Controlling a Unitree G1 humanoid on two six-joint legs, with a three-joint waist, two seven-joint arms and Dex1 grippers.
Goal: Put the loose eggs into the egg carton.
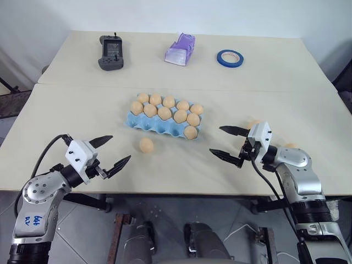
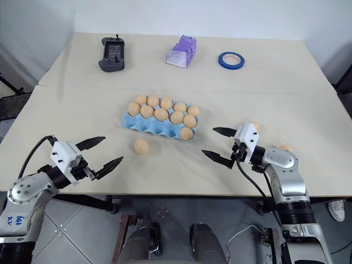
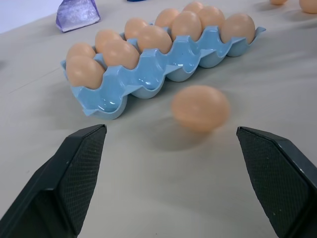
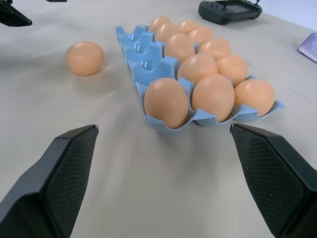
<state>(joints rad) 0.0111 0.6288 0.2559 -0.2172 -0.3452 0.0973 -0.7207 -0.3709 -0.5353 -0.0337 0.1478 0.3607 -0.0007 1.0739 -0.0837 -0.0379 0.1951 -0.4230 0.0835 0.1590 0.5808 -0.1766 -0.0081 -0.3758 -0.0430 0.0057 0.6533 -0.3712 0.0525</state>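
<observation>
Near the egg carton point(image 1: 165, 120), one loose egg point(image 1: 146, 144) lies on the table point(image 1: 82, 110) — left gripper point(image 1: 113, 149) and right gripper point(image 1: 224, 142) both spread wide, empty.

A dark game controller point(image 1: 111, 53), a purple box point(image 1: 180, 49) and blue tape point(image 1: 230, 58) sit far back on the table point(image 1: 286, 71).

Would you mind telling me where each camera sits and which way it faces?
Head eyes: high, looking down over the table, both arms in view.
Left wrist: low, facing a loose egg between its open fingers.
Right wrist: low, facing the carton's end, its fingers open.
Shared: the egg carton appears in every view.
</observation>
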